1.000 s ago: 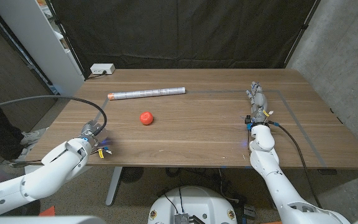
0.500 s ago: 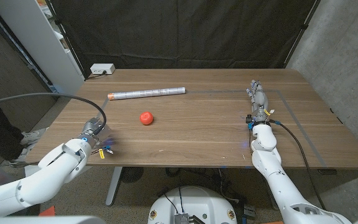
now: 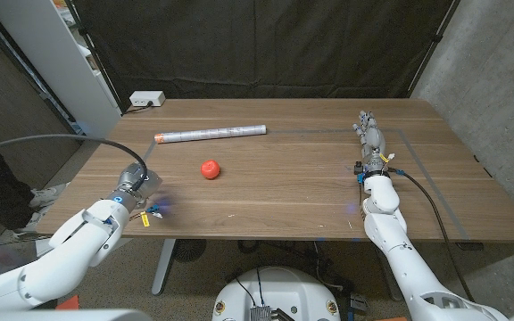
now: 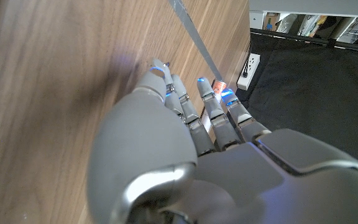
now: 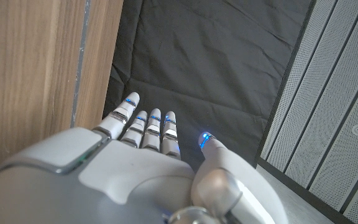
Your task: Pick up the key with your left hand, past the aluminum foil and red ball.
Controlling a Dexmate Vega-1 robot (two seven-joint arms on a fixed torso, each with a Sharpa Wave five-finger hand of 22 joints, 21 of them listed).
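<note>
The left hand (image 3: pixel 130 189) sits at the bench's (image 3: pixel 293 192) near-left edge, fingers (image 4: pixel 207 106) stretched toward twelve o'clock and grasping nothing — a cable connector hangs from its wrist, with its yellow tag. The red ball (image 3: pixel 209 168) lies farther off toward three o'clock, the aluminum foil toward two. The right hand (image 3: pixel 369 143) waits well apart — fingers straight, released.

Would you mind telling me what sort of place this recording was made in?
Probably a lab or test room rather than a home: a black curtain backdrop hangs behind the wooden table, grey tape lines mark its top, and perforated wall panels stand alongside.
</note>
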